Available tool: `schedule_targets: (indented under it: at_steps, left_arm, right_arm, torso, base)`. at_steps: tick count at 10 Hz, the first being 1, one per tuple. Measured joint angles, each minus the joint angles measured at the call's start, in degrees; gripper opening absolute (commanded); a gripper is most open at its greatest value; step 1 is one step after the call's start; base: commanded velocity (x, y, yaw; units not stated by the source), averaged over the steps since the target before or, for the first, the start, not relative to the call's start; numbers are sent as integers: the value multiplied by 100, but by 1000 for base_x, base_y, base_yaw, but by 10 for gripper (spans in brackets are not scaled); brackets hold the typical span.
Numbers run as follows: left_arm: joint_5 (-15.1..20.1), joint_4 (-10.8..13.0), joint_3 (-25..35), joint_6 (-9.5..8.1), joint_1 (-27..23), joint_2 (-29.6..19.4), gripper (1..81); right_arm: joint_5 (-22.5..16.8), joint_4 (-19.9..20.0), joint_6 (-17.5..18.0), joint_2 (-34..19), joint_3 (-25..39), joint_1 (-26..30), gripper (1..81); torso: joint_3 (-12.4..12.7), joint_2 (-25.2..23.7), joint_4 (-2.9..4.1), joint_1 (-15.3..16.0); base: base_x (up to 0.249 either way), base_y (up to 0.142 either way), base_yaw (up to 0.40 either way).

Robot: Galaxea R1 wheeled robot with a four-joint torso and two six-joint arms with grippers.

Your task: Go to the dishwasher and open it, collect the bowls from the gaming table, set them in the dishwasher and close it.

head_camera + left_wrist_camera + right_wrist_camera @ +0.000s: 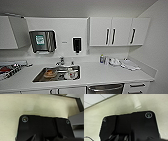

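White counter (105, 73) along the wall, steel sink (58, 74) sunk into it, dishes (71, 73) piled inside. Tap (61, 60) just behind the sink. Towel dispenser (42, 41) and black soap dispenser (76, 45) on the wall above. White wall cabinets (118, 31) with black handles to the right. Bottle (101, 59) and cloths (129, 65) near the counter's right end. Rack (10, 70) with red and dark items at the far left. Drawers (137, 87) under the counter, at the right.

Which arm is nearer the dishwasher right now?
Right, probably. The dishwasher sits low and right of centre in the head view, so on the side of the right arm, away from the left arm. Both wrist views face pale floor, so exact gaps can't be told.
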Motion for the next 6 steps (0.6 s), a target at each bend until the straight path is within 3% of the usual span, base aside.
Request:
schedule_targets:
  at_steps: [5, 6]
  left_arm:
    - [0, 0, -6, 0, -2, 2, 811]
    - [0, 0, -6, 0, -9, 2, 811]
  right_arm:
    - [0, 0, 0, 0, 0, 0, 811]
    - [0, 0, 0, 0, 0, 11, 811]
  torso:
    - [0, 0, 0, 0]
    - [0, 0, 0, 1]
  base:
    - [112, 0, 0]
    - [0, 0, 0]
